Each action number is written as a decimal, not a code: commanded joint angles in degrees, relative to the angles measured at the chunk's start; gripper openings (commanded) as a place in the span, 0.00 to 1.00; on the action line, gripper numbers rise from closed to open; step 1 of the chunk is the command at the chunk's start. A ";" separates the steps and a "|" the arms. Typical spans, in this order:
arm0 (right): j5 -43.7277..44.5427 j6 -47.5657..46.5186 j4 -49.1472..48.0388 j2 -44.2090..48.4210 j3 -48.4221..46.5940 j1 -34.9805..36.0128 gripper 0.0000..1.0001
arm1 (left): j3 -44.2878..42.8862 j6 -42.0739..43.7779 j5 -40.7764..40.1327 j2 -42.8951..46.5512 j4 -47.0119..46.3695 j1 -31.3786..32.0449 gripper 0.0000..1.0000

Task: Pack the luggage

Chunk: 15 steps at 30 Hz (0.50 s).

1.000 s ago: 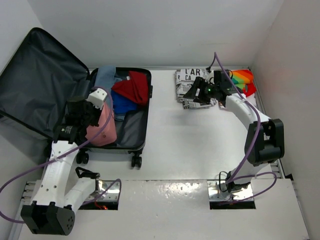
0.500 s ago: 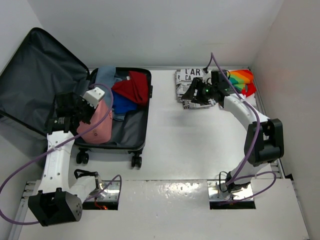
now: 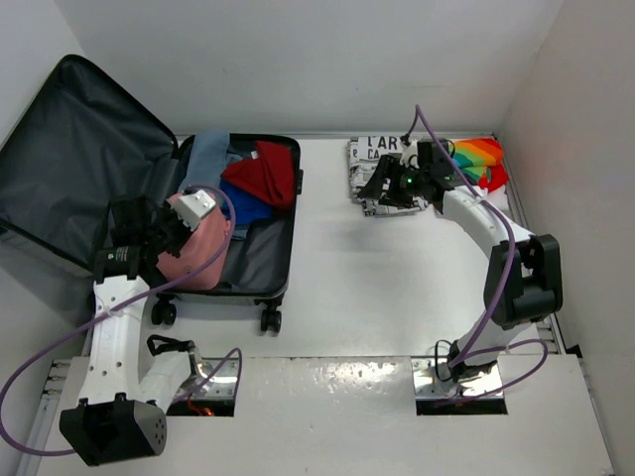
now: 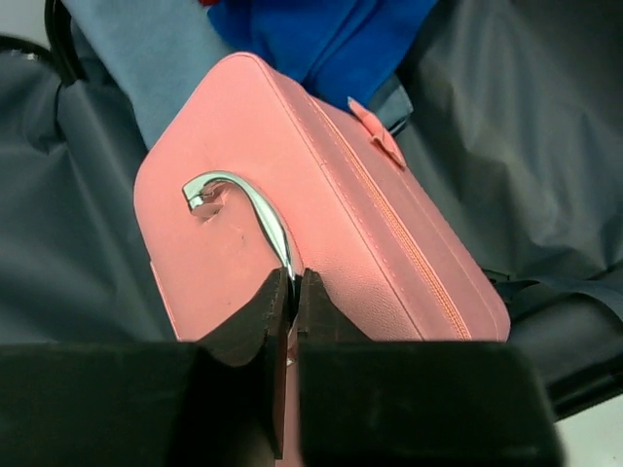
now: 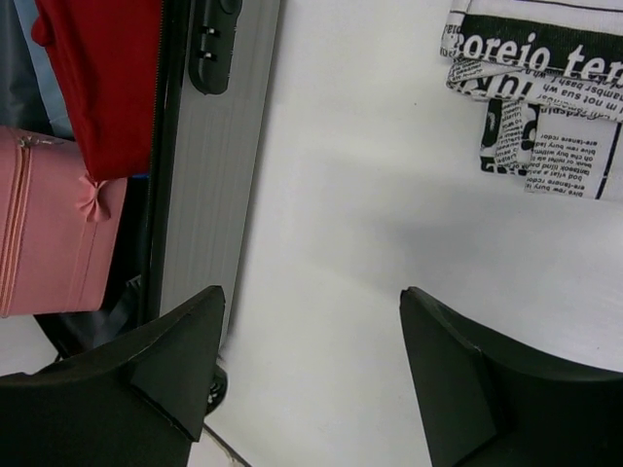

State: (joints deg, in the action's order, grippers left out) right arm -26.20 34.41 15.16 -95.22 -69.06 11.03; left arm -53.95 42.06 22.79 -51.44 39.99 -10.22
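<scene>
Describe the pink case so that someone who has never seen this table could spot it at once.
Find the open silver-grey suitcase at the table's left. At its near end, beside red cloth and blue cloth, is a pink box case. It alone is stiff and boxy, with a curved metal handle pinched by the left gripper.

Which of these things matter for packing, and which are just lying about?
For the job: suitcase; pink case held by the left gripper; red garment and blue garment inside; newsprint cloth and rainbow cloth, probably next; right gripper, open nearby.
Lying about: purple cables; metal base plates.
</scene>
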 commanded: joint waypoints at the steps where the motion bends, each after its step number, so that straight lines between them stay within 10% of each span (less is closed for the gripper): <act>1: -1.49 -1.54 -0.83 0.30 -1.17 0.75 0.73 | 2.97 1.35 0.68 1.25 1.06 -0.42 0.11; 8: -6.32 -1.37 0.13 -0.32 -5.38 3.56 0.71 | 6.67 -2.06 0.68 1.25 1.06 -0.42 0.31; 10: -9.31 0.20 -0.83 -0.76 -7.05 6.27 0.67 | 6.67 -3.30 1.20 1.25 1.75 -0.42 0.51; 15: -8.18 6.96 -4.76 -3.91 -11.44 14.17 0.34 | 3.35 -11.36 4.63 5.20 2.29 -1.12 0.76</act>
State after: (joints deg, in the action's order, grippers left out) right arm -33.06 36.29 15.07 -97.71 -76.82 20.69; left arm -48.88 36.45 27.00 -48.80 37.23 -10.24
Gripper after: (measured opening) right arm 0.372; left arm 0.735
